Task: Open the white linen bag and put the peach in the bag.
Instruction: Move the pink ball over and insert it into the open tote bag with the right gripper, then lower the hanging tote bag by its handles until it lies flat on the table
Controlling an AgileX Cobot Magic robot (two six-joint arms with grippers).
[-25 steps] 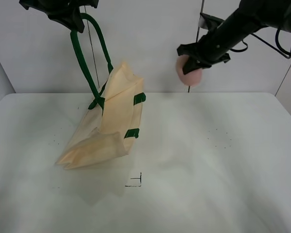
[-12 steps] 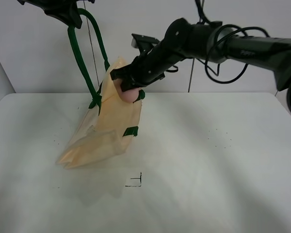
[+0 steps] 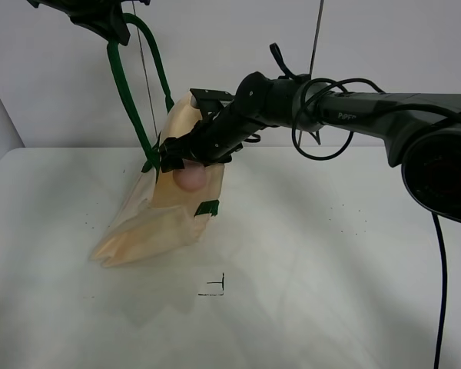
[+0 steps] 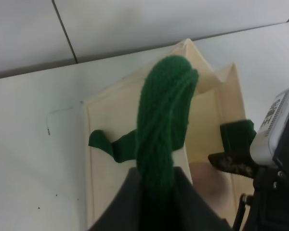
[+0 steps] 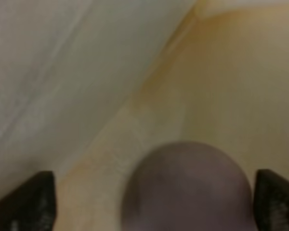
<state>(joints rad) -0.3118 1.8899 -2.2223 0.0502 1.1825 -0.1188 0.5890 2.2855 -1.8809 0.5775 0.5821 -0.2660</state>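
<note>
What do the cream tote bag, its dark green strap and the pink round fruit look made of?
Cream tote bag: woven cloth, matte, likely linen or canvas; it creases and slumps. Dark green strap: knit or webbing, ribbed texture visible. Pink round fruit: matte, uniform dusty skin; real or fake, cannot tell.

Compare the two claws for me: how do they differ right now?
The left gripper is up high, shut on the handle; the right gripper is lower, at the mouth of the bag. The left's jaws are closed; the right's stand wider than the peach beneath them. Both are dark and at the same bag.
</note>
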